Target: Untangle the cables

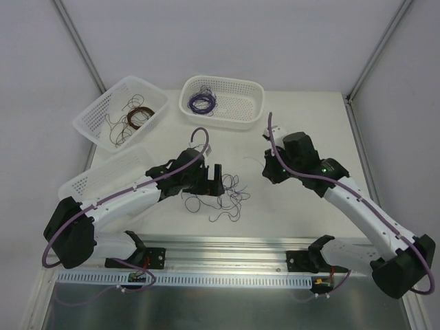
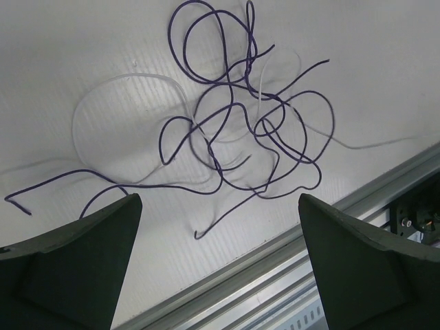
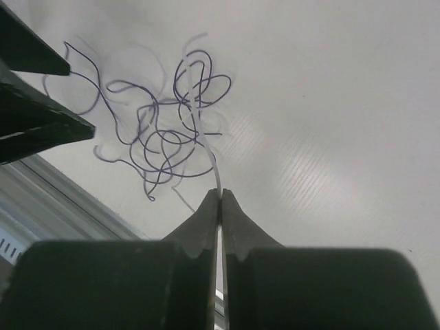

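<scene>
Purple and whitish cables (image 2: 240, 130) lie loosely looped; right gripper (image 3: 220, 199) pinches one whitish strand (image 3: 210, 155), left gripper (image 2: 218, 201) gapes.

A white table (image 1: 302, 124) carries a loose scribble of purple and whitish cables (image 1: 223, 199) near its middle, two white mesh baskets (image 1: 237, 103) at the back, a third basket (image 1: 103, 172) on the left

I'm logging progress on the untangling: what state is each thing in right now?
Purple wires: tangled, lying loose on the table.
Whitish wire: partly in the tangle, pinched between the right fingers.
Left gripper: open, above the tangle.
Right gripper: shut on the whitish wire.
Brown coil: wound, in a basket.
Purple coil: wound, in another basket.
</scene>
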Robot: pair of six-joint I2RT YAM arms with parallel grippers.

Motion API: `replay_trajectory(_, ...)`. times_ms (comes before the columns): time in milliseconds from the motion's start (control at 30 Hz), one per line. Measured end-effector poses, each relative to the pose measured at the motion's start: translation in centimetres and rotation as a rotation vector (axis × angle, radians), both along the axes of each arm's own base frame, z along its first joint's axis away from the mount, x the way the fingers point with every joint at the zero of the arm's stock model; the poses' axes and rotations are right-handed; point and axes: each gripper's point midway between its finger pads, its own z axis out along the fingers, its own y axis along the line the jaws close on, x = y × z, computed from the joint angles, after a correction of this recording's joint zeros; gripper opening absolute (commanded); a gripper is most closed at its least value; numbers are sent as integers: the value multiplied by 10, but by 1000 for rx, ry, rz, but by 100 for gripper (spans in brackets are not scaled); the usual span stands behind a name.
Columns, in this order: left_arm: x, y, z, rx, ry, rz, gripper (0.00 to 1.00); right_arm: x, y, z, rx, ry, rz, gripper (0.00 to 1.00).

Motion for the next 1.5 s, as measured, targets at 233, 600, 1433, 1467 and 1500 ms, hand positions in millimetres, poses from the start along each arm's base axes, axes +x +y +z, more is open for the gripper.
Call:
replay_trajectory(233,3,-10,10,-19,-14,-18,99,-6,-16,115,93,-245,2,1)
replay_trajectory(600,-4,-27,47,-102,-130,-121,99,-36,-26,207,282,-395,-6,2)
replay_trajectory(1433,-49,-130,162,-358,-718,-520,88,-50,17,249,608,-238,16,3)
replay_trajectory(1467,-47,-133,160,-356,-727,-519,85,-50,17,247,610,-228,13,3)
replay_trajectory(1500,-45,-137,158,-351,-732,-519,81,-50,18,245,614,-217,9,3)
